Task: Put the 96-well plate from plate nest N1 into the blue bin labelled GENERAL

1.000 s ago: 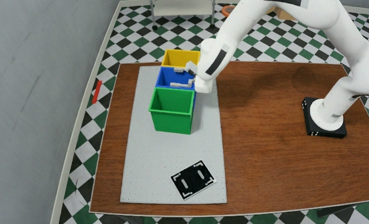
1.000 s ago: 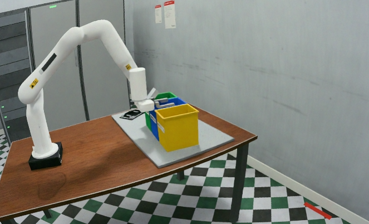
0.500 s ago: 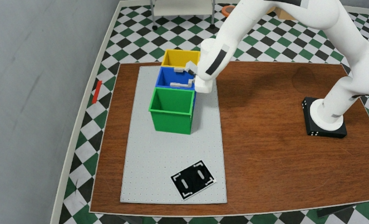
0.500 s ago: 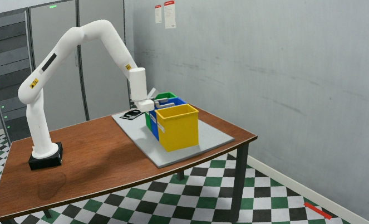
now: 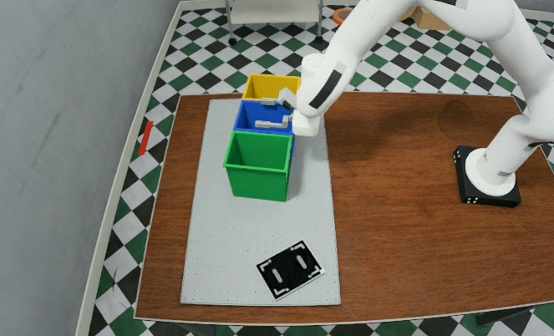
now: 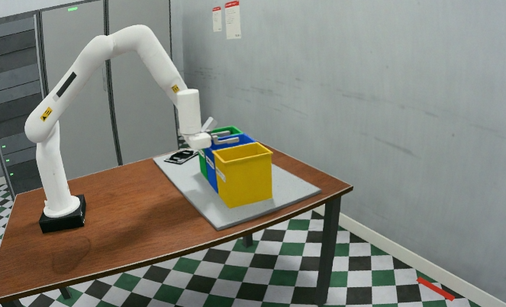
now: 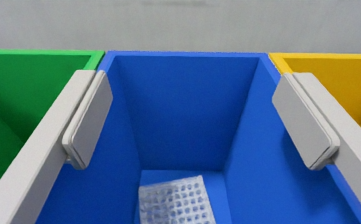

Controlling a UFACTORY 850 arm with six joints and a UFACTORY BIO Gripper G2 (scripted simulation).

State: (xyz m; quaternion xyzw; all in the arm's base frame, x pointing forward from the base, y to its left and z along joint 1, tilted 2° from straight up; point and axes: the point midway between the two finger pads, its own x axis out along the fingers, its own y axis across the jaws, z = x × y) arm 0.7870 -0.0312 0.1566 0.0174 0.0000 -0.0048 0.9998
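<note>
The clear 96-well plate (image 7: 173, 202) lies tilted at the bottom of the blue bin (image 5: 239, 118) (image 6: 211, 172) (image 7: 251, 165); it shows only in the wrist view. My gripper (image 5: 271, 112) (image 6: 224, 137) (image 7: 197, 120) hovers over the blue bin's mouth with its two grey fingers spread apart and nothing between them. The blue bin stands upright between the green bin (image 5: 258, 180) (image 6: 201, 165) (image 7: 11, 100) and the yellow bin (image 5: 266, 85) (image 6: 243, 179) (image 7: 341, 80), which are also upright. The black plate nest (image 5: 289, 269) (image 6: 180, 156) is empty.
The three bins stand in a row touching each other on the grey mat (image 5: 237, 234) (image 6: 194, 187) on the brown table. The arm's base (image 5: 485, 184) sits at the table's right side. The wall is close behind the bins.
</note>
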